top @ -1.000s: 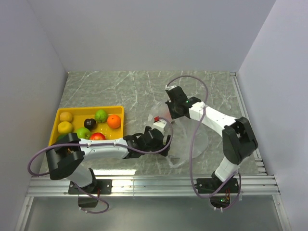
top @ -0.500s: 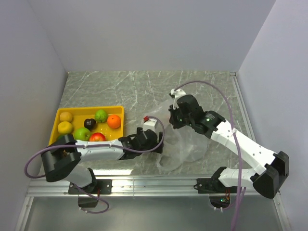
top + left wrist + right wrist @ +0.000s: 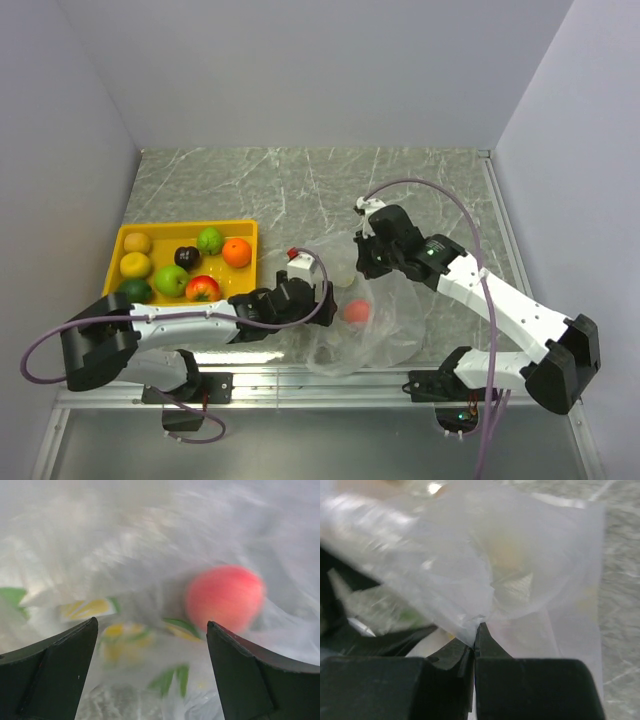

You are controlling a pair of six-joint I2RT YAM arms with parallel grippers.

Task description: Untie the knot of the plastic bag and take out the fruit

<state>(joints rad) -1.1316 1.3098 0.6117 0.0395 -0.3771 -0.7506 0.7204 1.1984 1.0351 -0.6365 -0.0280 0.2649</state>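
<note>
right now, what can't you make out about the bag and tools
Knot of the thin transparent plastic bag: found in no view, lost in crumpled film and blur.
Round pink fruit: blurred in the left wrist view; its surface cannot be read.
Left tool: tips hidden under its own wrist in the top view.
Right tool: shut on film; which bag part, unclear.
</note>
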